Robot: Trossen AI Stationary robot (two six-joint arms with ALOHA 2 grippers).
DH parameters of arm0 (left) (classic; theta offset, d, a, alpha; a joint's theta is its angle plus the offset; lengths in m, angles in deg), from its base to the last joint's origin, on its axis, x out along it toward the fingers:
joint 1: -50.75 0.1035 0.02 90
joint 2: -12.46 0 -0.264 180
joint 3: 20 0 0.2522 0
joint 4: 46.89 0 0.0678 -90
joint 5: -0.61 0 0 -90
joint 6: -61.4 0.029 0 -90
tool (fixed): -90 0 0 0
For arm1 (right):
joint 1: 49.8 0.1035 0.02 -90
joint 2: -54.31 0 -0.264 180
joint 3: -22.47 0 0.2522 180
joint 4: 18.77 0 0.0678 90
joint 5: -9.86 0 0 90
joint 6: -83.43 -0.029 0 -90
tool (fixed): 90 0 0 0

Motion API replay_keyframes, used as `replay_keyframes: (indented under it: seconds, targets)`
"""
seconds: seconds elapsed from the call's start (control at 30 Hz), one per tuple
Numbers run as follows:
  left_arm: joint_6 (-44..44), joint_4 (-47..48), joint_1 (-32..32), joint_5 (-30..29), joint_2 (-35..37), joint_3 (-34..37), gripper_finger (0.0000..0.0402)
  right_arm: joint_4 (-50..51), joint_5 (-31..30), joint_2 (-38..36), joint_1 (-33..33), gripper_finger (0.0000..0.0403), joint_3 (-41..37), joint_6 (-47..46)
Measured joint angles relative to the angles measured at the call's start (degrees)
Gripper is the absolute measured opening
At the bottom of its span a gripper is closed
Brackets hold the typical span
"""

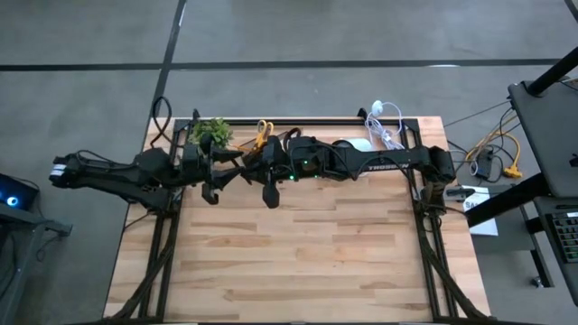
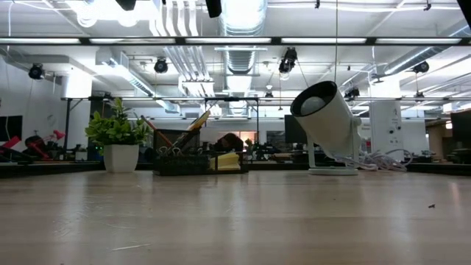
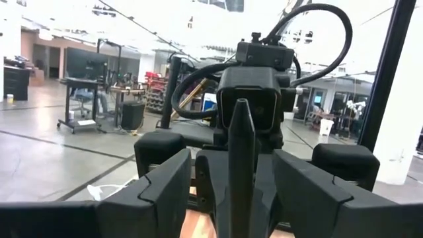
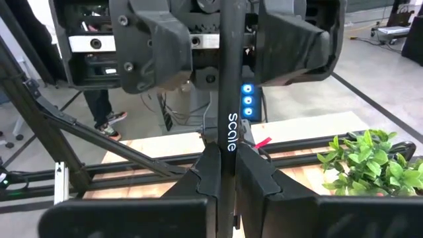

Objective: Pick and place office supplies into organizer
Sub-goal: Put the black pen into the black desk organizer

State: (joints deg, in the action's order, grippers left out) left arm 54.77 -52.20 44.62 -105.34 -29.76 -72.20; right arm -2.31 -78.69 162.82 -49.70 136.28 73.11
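Both arms meet above the back of the worktop [image 1: 298, 262], in front of the organizer.

- Item in hand: a thin black pen [image 4: 231, 125], white lettering "scale" on its barrel. Likely light, stiff and round, with a smooth, probably slippery barrel. Best pinched across the round barrel, near mid-length so it does not swing. An end grip would likely let it twist.
- Right gripper [image 4: 226, 162]: closed flat on the lower part of the pen, fingers pressed to both sides. Pen stands straight out from it toward the other arm.
- Left gripper [image 3: 241, 192]: part open, facing the right one. The pen's free end sits in the gap between its fingers, tip-first in the left wrist view. No contact visible on either side, and it holds nothing.
- Judgement: looks like a hand-over set up. The left fingers would need to close squarely on the round barrel before the right lets go.
- Organizer [image 2: 184, 163]: black tray at the back edge of the worktop, just beside the potted plant [image 2: 118, 132]. Already carries scissors [image 1: 262, 131] with yellow handles, a yellow sticky-note block [image 2: 227, 160] and upright pencils.
- Pen is in the air, not yet in the organizer.
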Motion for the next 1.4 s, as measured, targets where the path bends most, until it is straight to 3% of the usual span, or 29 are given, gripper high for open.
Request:
replay_keyframes:
  seconds: [0.33, 0.5, 0.77, 1.07, 1.4]
  targets:
    - [1.06, -0.17, 0.04, -0.04, -1.59, 0.02, 0.0189, 0.00, 0.23, 0.00, 0.00, 0.0013, 0.00, 0.17]
    - [1.93, -0.26, 0.04, -0.07, -1.56, 0.02, 0.0137, 0.00, 0.44, 0.00, 0.00, 0.0013, 0.00, 0.19]
    - [1.03, -0.24, 0.04, 2.02, -0.83, 0.00, 0.0017, -0.03, 0.69, 0.00, 0.00, 0.0013, 0.00, 0.62]
    - [1.44, -0.38, 0.07, 2.43, -0.88, -0.02, 0.0016, -0.14, 3.21, 0.00, -0.07, 0.0015, 0.00, 1.29]
    - [3.88, -1.73, 0.13, 2.04, -0.19, 0.02, 0.0016, 0.48, 5.96, 0.00, -0.09, 0.0128, 0.11, 1.28]
